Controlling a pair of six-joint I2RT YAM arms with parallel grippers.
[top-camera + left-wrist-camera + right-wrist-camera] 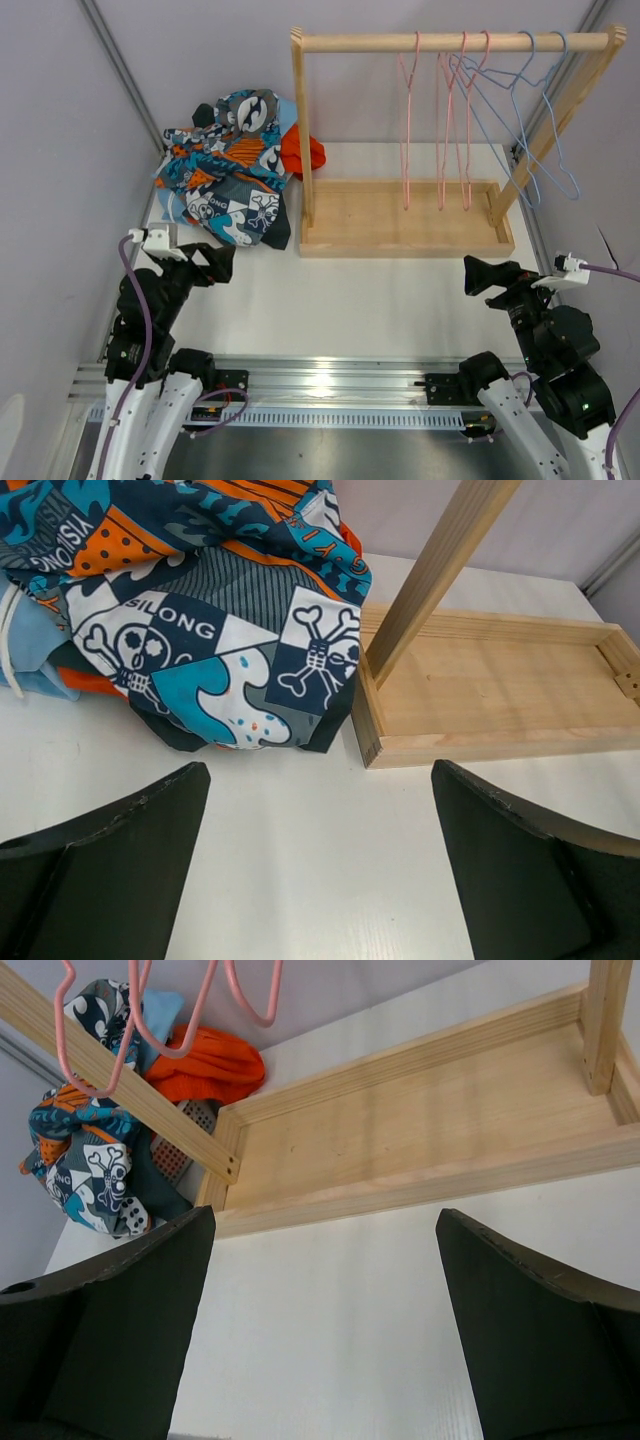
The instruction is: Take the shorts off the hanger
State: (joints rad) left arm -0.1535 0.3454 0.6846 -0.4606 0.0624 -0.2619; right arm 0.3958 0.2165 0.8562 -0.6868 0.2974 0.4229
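- Top external view: the wire hangers [440, 140] hung bare from the rail of the wooden rack [450, 42], with no fabric on any of them. The pile of shorts [230, 170] lay on the table [380, 290] just ahead of the left gripper [215, 262] and well off to the left of the right gripper [480, 272]. The cartoon-print shorts [245, 130] sat on top, and the orange-red shorts [303, 150] peeked out at the side nearest the rack's post. Both grippers were well above the table by the near edge and held nothing.
- Left wrist view: the two dark fingers [110, 870] were spread wide with only bare tabletop between them. The cartoon print lay ahead and to the left of the fingers, not touching them. A strip of light blue fabric [30, 650] showed beneath the print. The rack's base tray [480, 690] lay ahead to the right and held nothing.
- Right wrist view: these fingers [540, 1340] were also wide apart and empty. The tray sat straight ahead of them, and the pile was far off to the left behind the post. Bare pink hooks hung above.
- Progress: by my reading the removal was finished, since every hanger was stripped and the garments were heaped beside the rack. I could not count all the pairs in the heap.
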